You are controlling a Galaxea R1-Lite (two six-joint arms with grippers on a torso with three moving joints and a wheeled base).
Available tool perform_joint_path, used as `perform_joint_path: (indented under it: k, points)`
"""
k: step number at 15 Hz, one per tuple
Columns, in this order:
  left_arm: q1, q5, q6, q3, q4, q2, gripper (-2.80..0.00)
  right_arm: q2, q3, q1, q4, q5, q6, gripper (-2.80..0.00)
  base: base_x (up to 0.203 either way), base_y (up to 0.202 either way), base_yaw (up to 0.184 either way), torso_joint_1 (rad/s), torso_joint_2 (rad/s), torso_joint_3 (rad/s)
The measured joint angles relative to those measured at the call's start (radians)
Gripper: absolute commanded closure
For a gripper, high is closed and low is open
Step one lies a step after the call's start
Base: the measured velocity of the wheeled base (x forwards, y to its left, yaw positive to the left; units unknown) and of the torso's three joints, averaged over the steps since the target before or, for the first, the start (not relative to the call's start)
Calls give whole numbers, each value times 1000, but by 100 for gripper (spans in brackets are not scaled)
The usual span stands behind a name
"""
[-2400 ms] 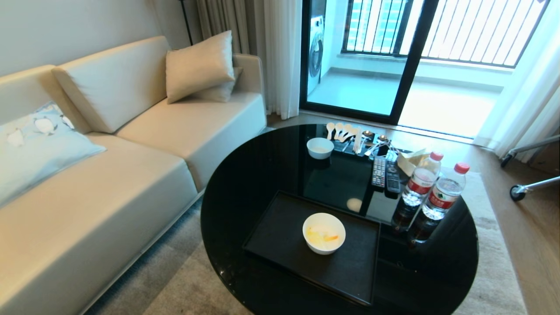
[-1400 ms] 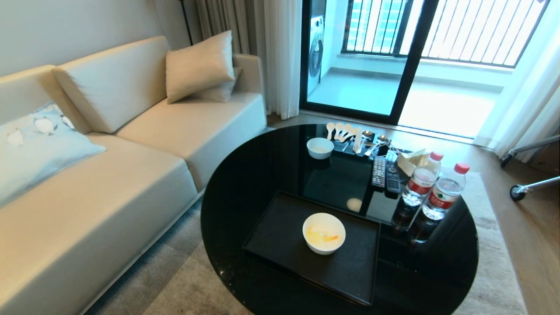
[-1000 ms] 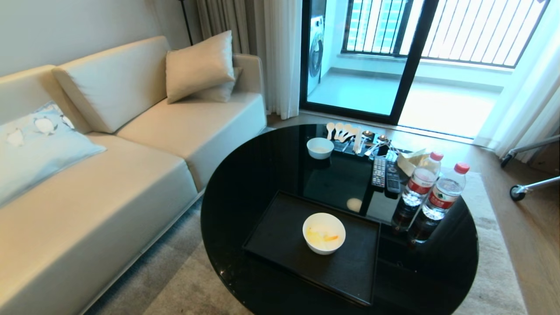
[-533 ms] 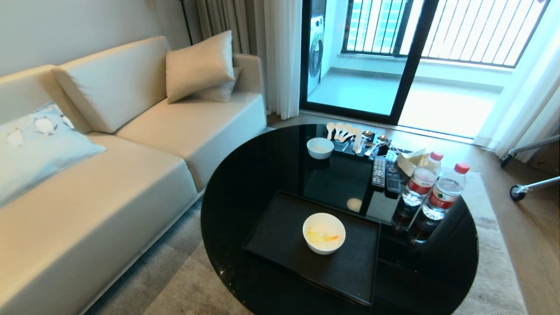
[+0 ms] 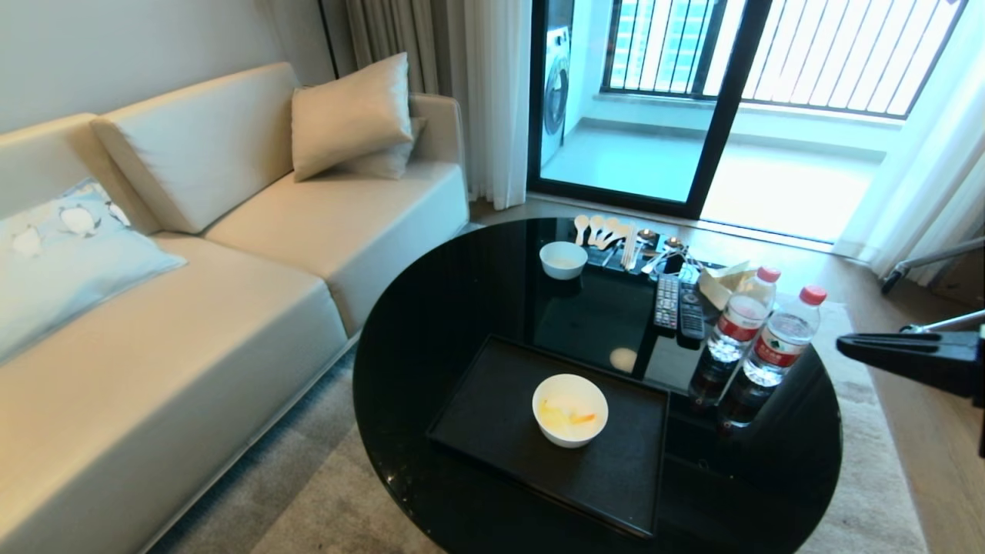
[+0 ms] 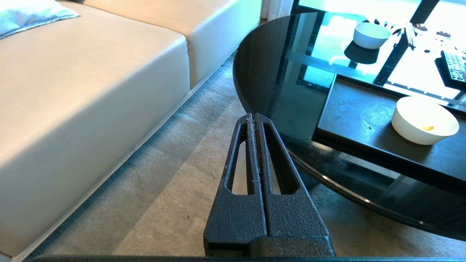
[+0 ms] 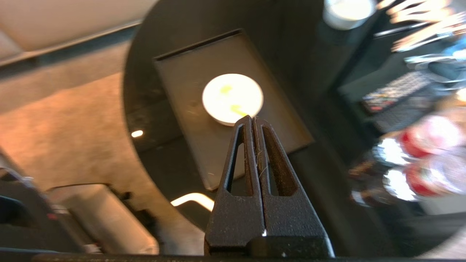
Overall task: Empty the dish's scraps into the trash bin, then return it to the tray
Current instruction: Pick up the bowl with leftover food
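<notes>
My left gripper [image 6: 254, 117] hangs low beside the round black table [image 5: 431, 323], over the grey carpet [image 6: 174, 182], its fingers pressed flat together with nothing between them. My right gripper [image 5: 846, 345] pokes in at the right edge of the head view, beyond the table's right rim and above the rug, also clenched on nothing. In the right wrist view its tips [image 7: 252, 119] point toward the near rim of the dish.

Nearest on the table is the tray [image 5: 492, 415], lying flat on the glass. The dish [image 5: 569, 410] stands upright on it, right of the tray's middle, with the scraps [image 5: 573, 416] as orange and yellow bits in its bottom. Neither gripper touches it.

Between my right gripper and the dish stand two water bottles [image 5: 758, 331] with red caps, side by side near the table's right edge, just beyond the tray's far right corner. Behind them lie two remote controls [image 5: 677, 308] and a crumpled paper [image 5: 723, 281]. Farther back a smaller white bowl [image 5: 563, 259] sits alone, with white spoons [image 5: 604, 231] at the far edge.

The cream sofa [image 5: 192, 308] runs along the left, with cushions [image 5: 350, 115] on it. Farthest off is the glass balcony door [image 5: 692, 92].
</notes>
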Motion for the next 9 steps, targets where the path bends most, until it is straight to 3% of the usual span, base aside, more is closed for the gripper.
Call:
perform_joint_path:
  k: [4, 9]
  points:
    - [0, 0, 0, 0, 0, 0, 0, 207, -88, 157, -2, -136, 133, 0, 0, 0, 0, 0, 0, 0]
    - [0, 0, 0, 0, 0, 0, 0, 458, -226, 363, 2, -458, 421, 0, 0, 0, 0, 0, 0, 0]
